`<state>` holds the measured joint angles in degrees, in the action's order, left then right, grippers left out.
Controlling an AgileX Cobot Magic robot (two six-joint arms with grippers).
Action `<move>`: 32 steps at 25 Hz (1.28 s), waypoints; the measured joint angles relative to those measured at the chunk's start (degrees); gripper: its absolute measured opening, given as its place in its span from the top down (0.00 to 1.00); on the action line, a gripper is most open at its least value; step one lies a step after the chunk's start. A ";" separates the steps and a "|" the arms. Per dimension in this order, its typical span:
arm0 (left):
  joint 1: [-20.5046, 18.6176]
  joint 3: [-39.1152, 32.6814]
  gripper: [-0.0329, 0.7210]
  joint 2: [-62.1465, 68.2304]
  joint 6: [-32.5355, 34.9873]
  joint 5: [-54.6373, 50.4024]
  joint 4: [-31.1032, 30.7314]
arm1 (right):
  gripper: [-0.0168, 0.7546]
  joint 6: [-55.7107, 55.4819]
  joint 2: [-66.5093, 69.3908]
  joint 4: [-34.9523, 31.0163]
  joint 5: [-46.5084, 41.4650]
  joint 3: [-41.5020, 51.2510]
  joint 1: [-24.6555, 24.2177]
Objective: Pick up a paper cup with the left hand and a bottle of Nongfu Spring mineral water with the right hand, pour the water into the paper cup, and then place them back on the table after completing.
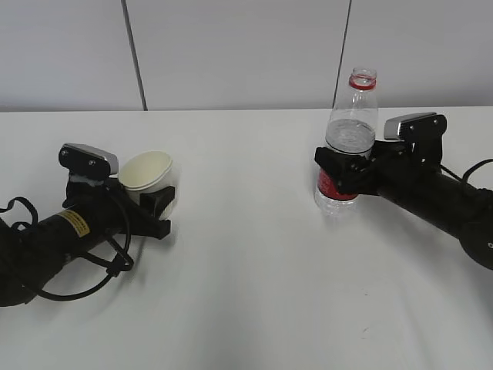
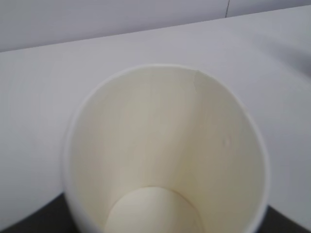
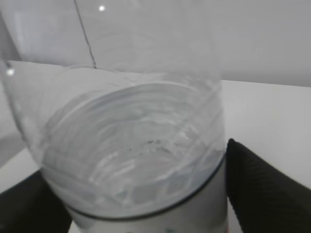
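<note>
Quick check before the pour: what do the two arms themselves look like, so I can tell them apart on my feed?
Both are black, tubular, with a grey camera block above black jaws. The left hand carries a yellow sticker and loose black cables looping off it. The right hand has no sticker, just one thin cable near its rear.

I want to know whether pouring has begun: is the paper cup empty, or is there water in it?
Empty. The left wrist view looks straight into the paper cup and shows dry cream walls and a bare bottom, with no liquid.
</note>
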<state>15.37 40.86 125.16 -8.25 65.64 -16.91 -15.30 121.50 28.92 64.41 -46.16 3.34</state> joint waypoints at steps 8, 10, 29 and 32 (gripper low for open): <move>0.00 0.00 0.45 0.00 0.00 0.00 -0.15 | 0.34 0.00 0.25 0.61 0.33 -0.46 0.00; 0.00 0.00 0.45 0.00 0.00 0.02 -1.34 | 0.37 0.00 0.28 0.71 0.42 -0.46 0.00; 4.52 3.61 0.45 0.00 -7.04 -0.12 -15.60 | 0.38 0.00 0.51 2.42 0.90 -0.55 0.00; 6.37 3.83 0.45 0.00 -7.39 -0.12 -15.65 | 0.38 0.00 0.51 2.56 0.90 -0.55 0.00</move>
<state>21.73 44.68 125.16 -15.64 65.52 -32.55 -15.30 122.01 31.48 65.31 -46.71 3.34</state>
